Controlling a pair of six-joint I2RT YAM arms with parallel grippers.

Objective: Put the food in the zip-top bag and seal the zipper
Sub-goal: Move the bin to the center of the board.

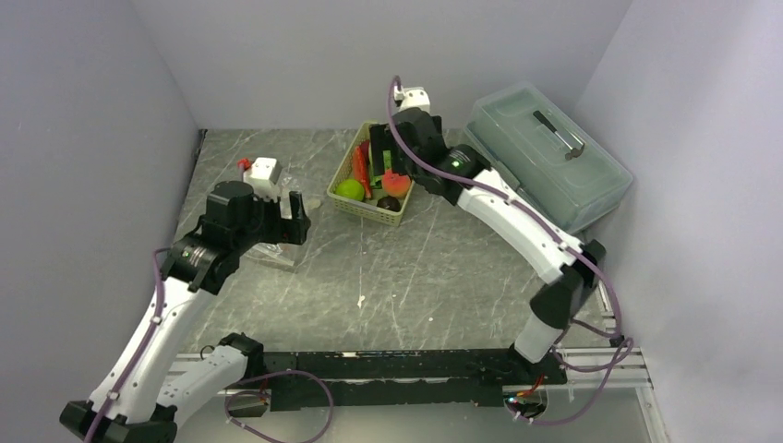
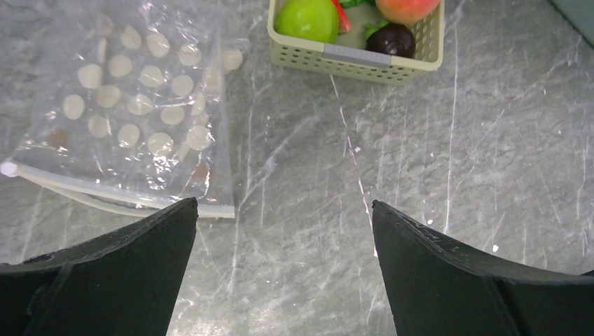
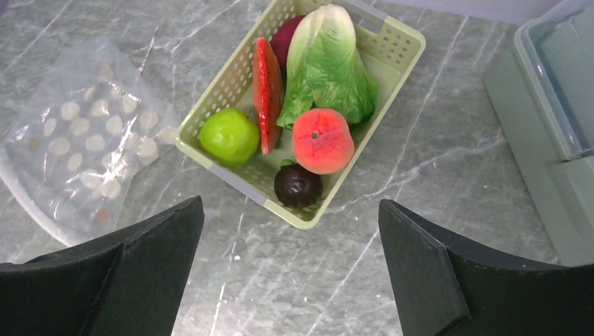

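Grey marbled table [image 1: 443,277] fills the floor of a pale-walled booth, with both arms reaching out from the near edge.

The left gripper [image 2: 284,204] has its two black fingers spread as wide as they go. Nothing is between them but bare tabletop, and they grip nothing. The zip-top bag [image 2: 133,105] lies flat on the table ahead of this gripper and off to its left side. It is a clear pouch with pale round spots. The zipper [image 2: 210,208] runs along the bag's near edge, so it is the part of the bag closest to the gripper, and its right end sits just beyond the left fingertip. No food shows inside the bag. Whether the mouth is pressed closed cannot be told.

The right gripper [image 3: 291,204] is also fully spread and carries nothing. It hovers over a pale green slotted basket [image 3: 231,91], which its wrist camera sees just ahead, framed between the two fingers. All the food in view is in that basket. The green ball [image 3: 229,135] is nearest the left finger. Beside it the red-orange long piece [image 3: 267,91] stands on edge. The leafy lettuce [image 3: 329,70] lies farther ahead, in the middle of the basket. The orange-red ball [image 3: 322,140] lies on the lettuce's near end, with the dark maroon ball [image 3: 298,184] in the basket's near corner, closest to the gripper. A second dark red piece [image 3: 286,42] peeks out at the far end behind the lettuce. The bag lies to the left of the left finger, apart from the basket.

A translucent lidded box [image 3: 553,105] stands beyond the right finger, on the far right.
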